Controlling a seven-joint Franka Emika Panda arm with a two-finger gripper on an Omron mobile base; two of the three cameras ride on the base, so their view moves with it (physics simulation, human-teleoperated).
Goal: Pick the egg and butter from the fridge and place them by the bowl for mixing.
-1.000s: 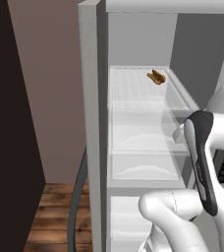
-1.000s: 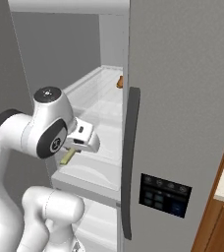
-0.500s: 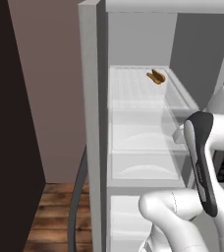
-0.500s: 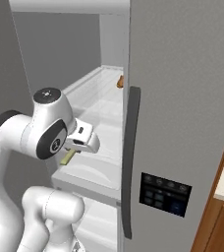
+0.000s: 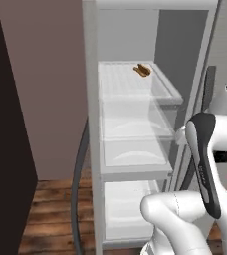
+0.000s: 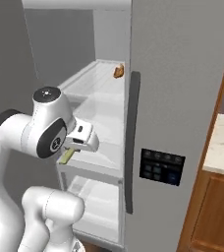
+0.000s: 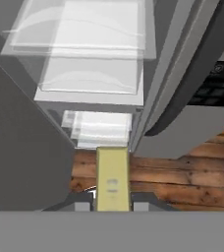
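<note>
Olive-yellow butter [image 7: 113, 178] sits clamped in the narrow hand [image 6: 70, 153], just outside the fridge [image 6: 182, 98] shelves' front edge. Fetching is under way; next, carry it clear toward the bowl.

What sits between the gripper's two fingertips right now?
The butter, an olive-yellow stick, is clamped between the fingertips of the gripper in the hand view, pointing toward the fridge. The right base view shows its end under the hand.
</note>
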